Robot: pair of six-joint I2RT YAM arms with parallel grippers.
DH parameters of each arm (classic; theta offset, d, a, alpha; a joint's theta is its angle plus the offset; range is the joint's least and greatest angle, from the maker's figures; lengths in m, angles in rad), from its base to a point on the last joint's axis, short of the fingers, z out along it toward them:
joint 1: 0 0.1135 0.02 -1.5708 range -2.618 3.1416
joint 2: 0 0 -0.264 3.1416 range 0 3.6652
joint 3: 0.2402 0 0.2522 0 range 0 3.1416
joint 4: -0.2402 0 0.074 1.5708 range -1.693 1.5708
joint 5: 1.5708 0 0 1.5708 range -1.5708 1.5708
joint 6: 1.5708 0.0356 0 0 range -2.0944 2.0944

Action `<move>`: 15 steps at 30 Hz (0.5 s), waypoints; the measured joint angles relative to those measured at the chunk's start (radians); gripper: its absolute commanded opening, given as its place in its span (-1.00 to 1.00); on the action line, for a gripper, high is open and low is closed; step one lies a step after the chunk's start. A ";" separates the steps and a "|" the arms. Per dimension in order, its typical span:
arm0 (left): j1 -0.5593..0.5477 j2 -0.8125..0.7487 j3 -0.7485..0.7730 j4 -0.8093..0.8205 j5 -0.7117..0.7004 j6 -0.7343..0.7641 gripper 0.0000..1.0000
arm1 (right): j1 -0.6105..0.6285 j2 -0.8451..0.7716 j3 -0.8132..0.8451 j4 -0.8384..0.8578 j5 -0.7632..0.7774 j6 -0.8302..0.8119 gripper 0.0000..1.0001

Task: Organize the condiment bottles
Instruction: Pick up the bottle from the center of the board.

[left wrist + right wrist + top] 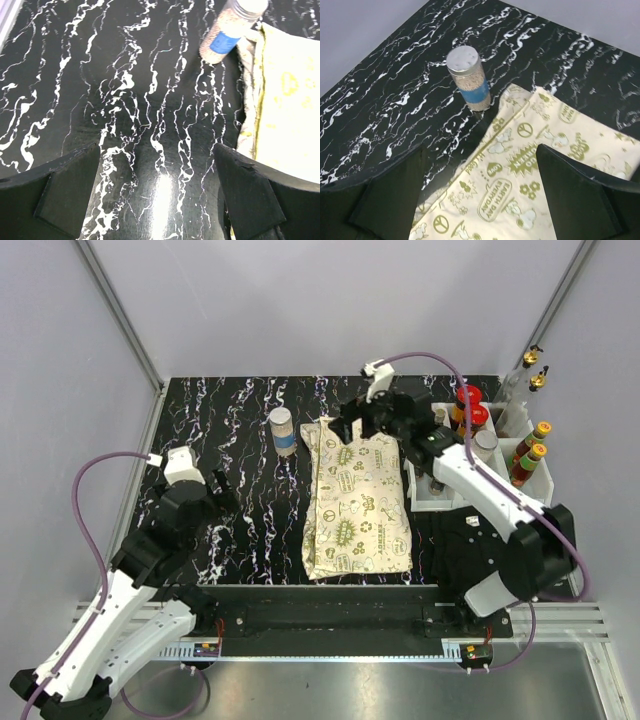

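Standing alone on the black marbled table point(260, 530), upper left of centre in the top view, is one blue-banded shaker jar point(282, 430), just beside the single patterned cloth point(358, 500) — judged the last item unsorted; the other bottles point(478, 415) stand upright in the white bins point(425, 502) at the right edge, evidently grouped for storage. Count there: two red caps, two yellow caps, two gold-topped clear ones, one grey lid — seven at least; others may be hidden. Over the cloth's top edge the right gripper point(480, 197) hovers, fingers spread, empty, facing the jar; the left gripper point(157, 195) is likewise spread and empty above bare table, middle left.
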 measured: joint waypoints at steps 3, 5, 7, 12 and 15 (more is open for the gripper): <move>0.000 -0.017 -0.006 0.011 0.024 0.015 0.98 | 0.042 0.109 0.089 0.021 0.007 -0.011 1.00; 0.000 -0.017 -0.006 0.021 0.033 0.022 0.98 | 0.068 0.185 0.150 0.034 0.026 -0.016 0.99; 0.000 -0.017 -0.010 0.033 0.045 0.028 0.98 | 0.097 0.273 0.226 0.039 0.046 -0.020 1.00; 0.000 -0.014 -0.013 0.036 0.056 0.039 0.98 | 0.147 0.473 0.399 0.038 0.090 -0.022 1.00; 0.000 -0.014 -0.016 0.039 0.061 0.044 0.98 | 0.166 0.578 0.512 0.024 0.106 -0.031 1.00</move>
